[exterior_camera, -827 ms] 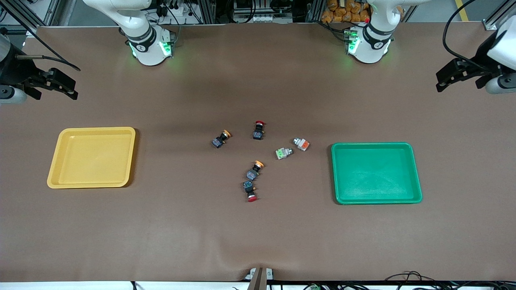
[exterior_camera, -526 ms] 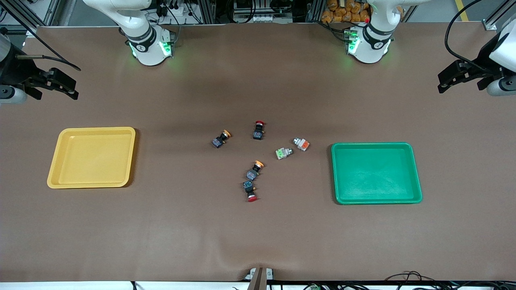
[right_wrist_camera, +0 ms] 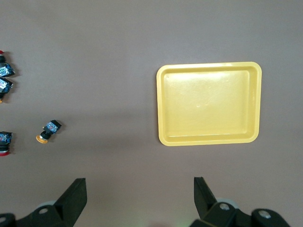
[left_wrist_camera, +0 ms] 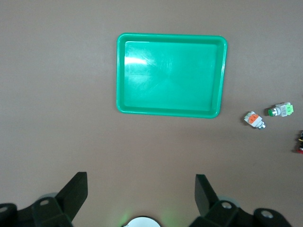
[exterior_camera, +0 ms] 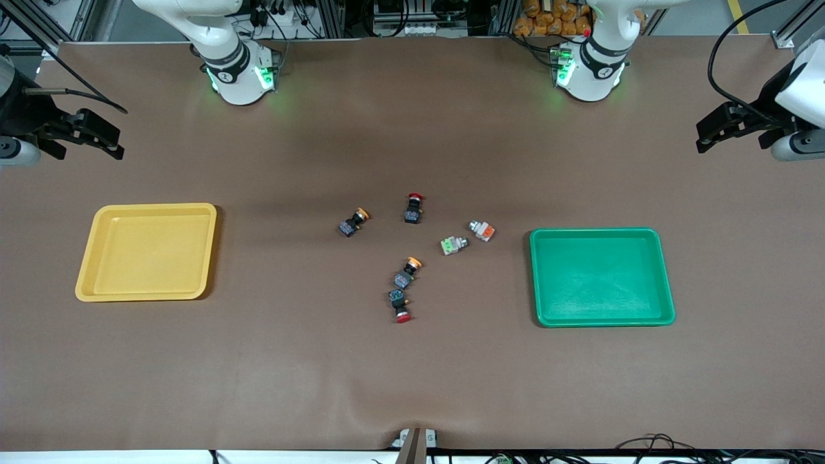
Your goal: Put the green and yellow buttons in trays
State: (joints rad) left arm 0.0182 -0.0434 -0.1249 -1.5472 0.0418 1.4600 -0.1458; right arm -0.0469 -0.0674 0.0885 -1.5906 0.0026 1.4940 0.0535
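Holding nothing: yellow tray (exterior_camera: 147, 251), green tray (exterior_camera: 601, 276); left pincer (left_wrist_camera: 141, 195), right pincer (right_wrist_camera: 140, 195) spread wide.

Green tray (left_wrist_camera: 172, 111) lies empty; left gripper (left_wrist_camera: 141, 191) fingers spread.

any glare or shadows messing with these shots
Left wrist view: a white glare patch sits on the green tray floor near one corner. Front view: soft shadows edge the yellow tray, and green base lights tint the table. Right wrist view: even light, no glare.
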